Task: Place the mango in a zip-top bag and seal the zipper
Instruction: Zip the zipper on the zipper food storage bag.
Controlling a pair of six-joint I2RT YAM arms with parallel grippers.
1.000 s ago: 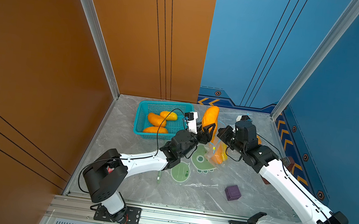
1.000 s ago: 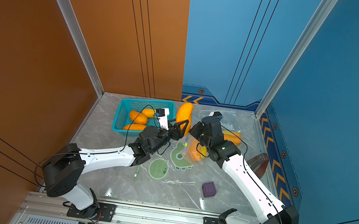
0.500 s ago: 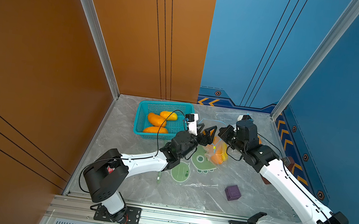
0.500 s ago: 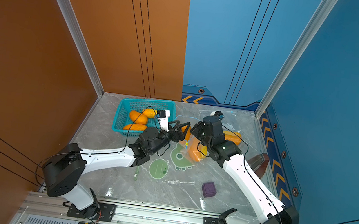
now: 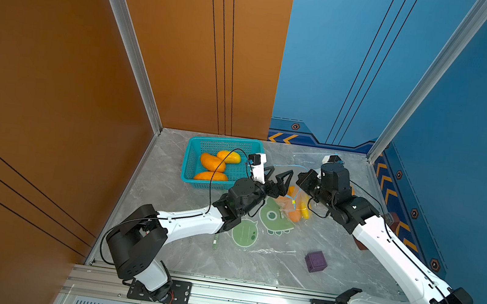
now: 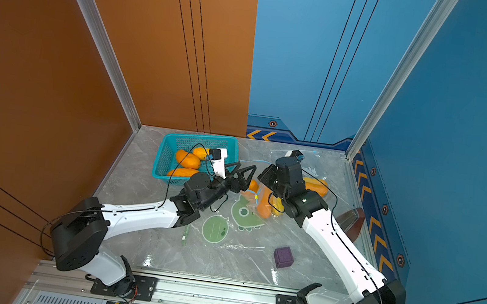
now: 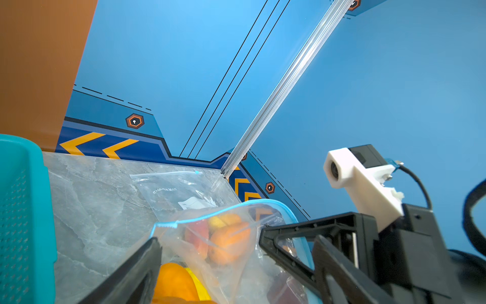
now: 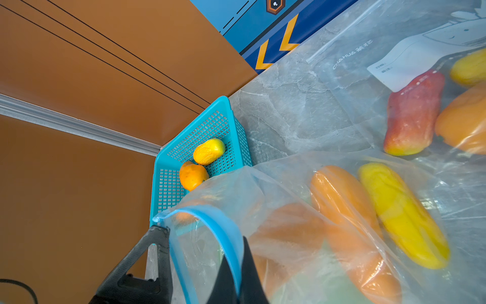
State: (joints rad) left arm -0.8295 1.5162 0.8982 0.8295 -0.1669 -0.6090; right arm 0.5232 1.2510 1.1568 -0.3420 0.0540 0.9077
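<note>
Marble tabletop [image 5: 190, 257]: mangoes [image 5: 212, 162] lie in basket [image 5: 187, 164] and bag [image 8: 231, 189].

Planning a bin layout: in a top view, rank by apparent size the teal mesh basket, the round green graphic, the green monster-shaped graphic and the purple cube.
1. teal mesh plastic basket
2. green monster-shaped graphic, partly hidden under the clear bag; only narrowly ahead
3. round green graphic
4. purple cube
</note>
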